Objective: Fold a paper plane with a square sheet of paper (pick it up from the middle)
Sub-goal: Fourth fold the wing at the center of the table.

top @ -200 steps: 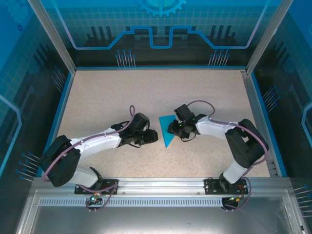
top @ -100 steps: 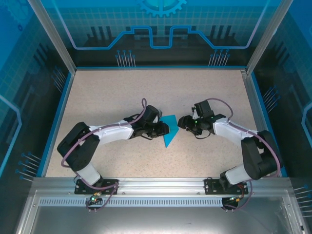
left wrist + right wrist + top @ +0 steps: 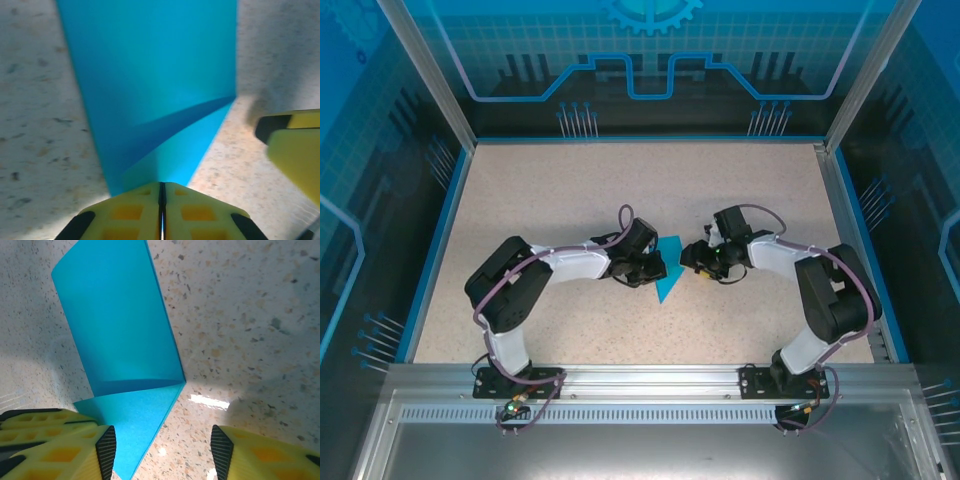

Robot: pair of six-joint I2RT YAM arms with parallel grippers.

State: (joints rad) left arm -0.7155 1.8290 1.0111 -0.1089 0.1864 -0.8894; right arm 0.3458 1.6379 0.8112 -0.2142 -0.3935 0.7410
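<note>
Speckled table (image 3: 520, 200), paper (image 3: 160, 90) in left gripper (image 3: 161, 189)

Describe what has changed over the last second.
The left gripper swung right to the folded paper and shut on its edge. The right gripper backed off the paper to its right side, jaws open. The paper stayed in place on the table.

Left gripper (image 3: 161, 188) hides part of the paper's (image 3: 150, 75) left edge.

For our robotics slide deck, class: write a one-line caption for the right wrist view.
Right gripper, jaws open, poised over the part-folded teal paper on a speckled tabletop.
</note>
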